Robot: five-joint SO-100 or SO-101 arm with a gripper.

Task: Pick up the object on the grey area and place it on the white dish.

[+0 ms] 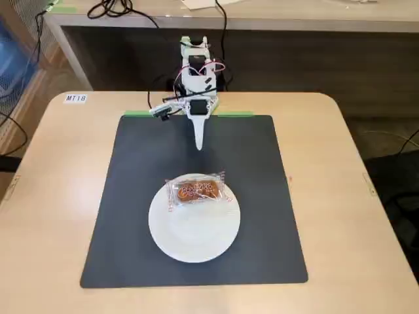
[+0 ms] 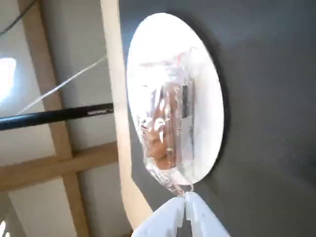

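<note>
Label [image 1: 76,98] reading "MT18" marks the table's [image 1: 340,196] corner.

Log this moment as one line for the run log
snack: on white dish, far rim | gripper: shut, empty, clear of dish | dish: on grey mat

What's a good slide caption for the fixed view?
Wrapped snack resting on white plate; arm retracted, jaws shut.

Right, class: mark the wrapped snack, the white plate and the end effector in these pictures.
wrapped snack [image 1: 196,190]: fixed view, middle of the orange-brown part.
white plate [image 1: 194,237]: fixed view, bare near part of the surface.
end effector [image 2: 185,198]: wrist view, where the closed fingertips meet.
</note>
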